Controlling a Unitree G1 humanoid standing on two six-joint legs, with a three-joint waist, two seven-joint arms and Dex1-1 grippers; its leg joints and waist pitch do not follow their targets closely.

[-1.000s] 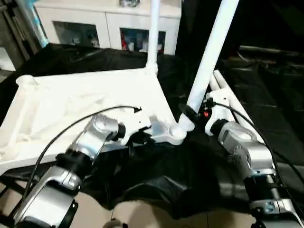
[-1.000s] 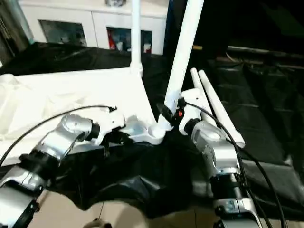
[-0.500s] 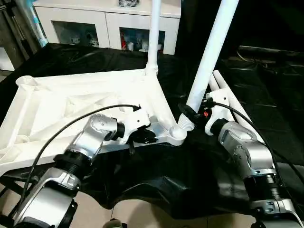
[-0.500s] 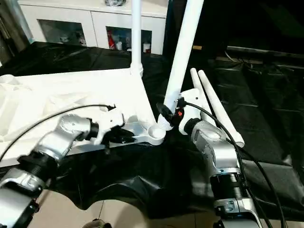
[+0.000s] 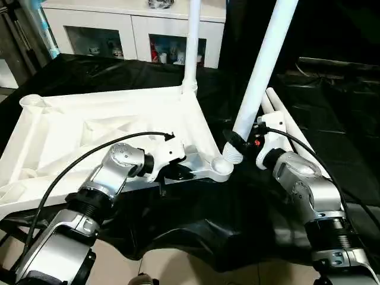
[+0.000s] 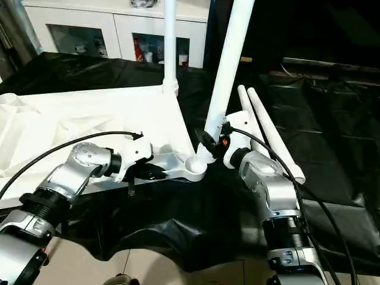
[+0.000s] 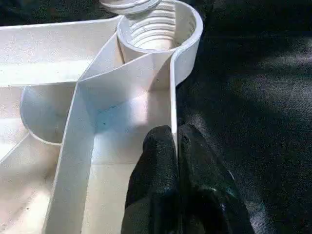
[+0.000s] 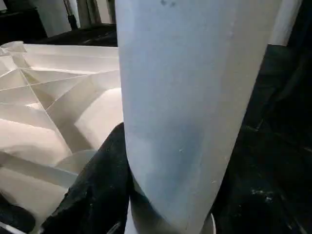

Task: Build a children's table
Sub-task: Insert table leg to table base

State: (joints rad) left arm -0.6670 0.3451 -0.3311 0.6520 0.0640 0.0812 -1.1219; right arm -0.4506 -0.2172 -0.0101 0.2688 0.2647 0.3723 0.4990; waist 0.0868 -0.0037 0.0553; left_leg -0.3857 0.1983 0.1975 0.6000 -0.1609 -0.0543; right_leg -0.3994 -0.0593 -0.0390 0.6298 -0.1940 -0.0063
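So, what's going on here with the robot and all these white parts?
The robot is building a children's table. The tabletop lies underside up on black sheeting. The left gripper pinches the tabletop's rim near a corner socket, steadying it. The right gripper holds a leg tilted at that socket, its threaded end not yet seated. One leg already stands upright; two spare legs lie nearby.

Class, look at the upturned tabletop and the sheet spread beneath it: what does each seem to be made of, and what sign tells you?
Tabletop: looks like moulded white plastic, smooth and slightly glossy; thin ribs and a threaded corner socket suggest this. Sheet: probably thin black plastic film, judging by shiny creases and wrinkles.
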